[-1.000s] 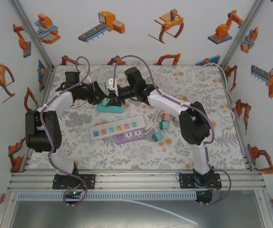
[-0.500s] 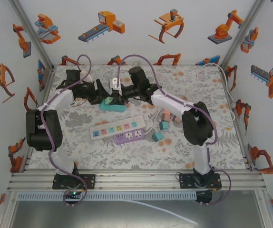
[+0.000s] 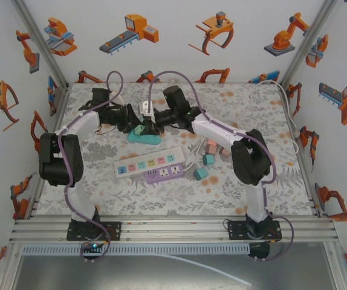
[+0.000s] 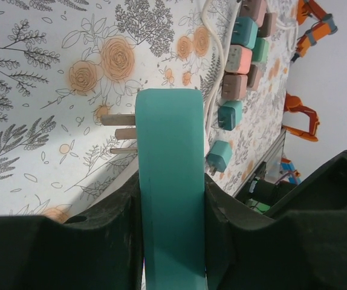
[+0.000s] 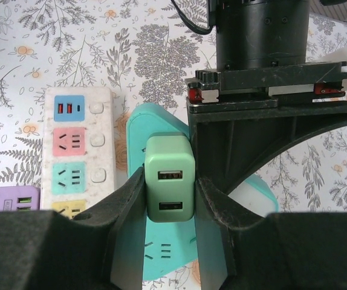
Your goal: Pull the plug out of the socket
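While pinched in right gripper (image 5: 168,194), plug (image 5: 170,158) pale green, two USB ports.

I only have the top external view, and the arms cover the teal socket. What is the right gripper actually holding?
Observer: In the right wrist view, the right gripper is shut on the light green plug, its two USB ports facing the camera.
Operator: And the left?
Observer: The left gripper is shut on the teal socket, clamped from both sides.
Operator: Is the plug out?
Observer: Cannot tell; three bare metal prongs show beside the socket's edge.
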You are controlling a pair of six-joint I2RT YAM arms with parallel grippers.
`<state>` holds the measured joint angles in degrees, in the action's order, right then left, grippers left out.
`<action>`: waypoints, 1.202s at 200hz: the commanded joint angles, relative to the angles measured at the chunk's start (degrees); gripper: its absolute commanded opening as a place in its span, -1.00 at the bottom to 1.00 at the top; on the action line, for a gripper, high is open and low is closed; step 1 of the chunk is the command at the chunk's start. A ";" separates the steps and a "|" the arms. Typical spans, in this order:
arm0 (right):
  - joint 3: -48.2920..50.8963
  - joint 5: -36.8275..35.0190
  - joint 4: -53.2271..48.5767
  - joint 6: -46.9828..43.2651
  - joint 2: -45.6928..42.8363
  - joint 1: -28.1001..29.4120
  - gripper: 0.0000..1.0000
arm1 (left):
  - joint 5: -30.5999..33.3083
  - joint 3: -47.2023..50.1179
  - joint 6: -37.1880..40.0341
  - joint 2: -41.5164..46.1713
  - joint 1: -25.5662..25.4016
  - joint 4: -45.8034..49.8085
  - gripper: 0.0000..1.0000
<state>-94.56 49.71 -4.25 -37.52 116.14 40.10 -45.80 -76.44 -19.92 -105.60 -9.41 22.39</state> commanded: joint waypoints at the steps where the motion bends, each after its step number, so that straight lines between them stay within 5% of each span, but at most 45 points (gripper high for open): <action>1: -0.77 -4.23 9.68 0.13 -6.73 -2.97 -0.58 | 4.19 -2.32 10.38 -0.83 -0.61 13.81 -0.64; 31: 2.79 -4.10 9.03 -0.23 -10.71 -3.88 -0.61 | 8.63 -3.67 15.59 -0.87 -0.32 19.31 -0.65; 104: 15.52 -7.52 12.86 5.21 -20.23 -6.35 -0.63 | 7.51 -2.43 13.08 -0.80 0.11 14.24 -0.64; 142: 25.26 -15.52 24.78 26.80 -26.37 -11.47 -0.64 | 3.47 4.01 4.28 -2.13 -0.52 -7.16 -0.59; 173: 29.72 -22.61 20.90 39.29 -31.15 -15.38 -0.63 | 3.08 8.70 -3.48 -4.38 -1.24 -24.09 -0.58; 197: 32.33 -28.29 13.19 47.59 -34.80 -18.20 -0.64 | 4.45 10.56 -3.74 -6.33 -1.58 -27.65 -0.41; 240: 39.82 -31.10 6.94 64.06 -41.99 -23.68 -0.69 | 5.30 12.63 -3.03 -7.42 -1.97 -31.16 0.21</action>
<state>-59.33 22.81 6.57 12.49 78.67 18.46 -42.98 -65.67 -23.68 -111.72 -11.14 -4.73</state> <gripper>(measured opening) 0.336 0.556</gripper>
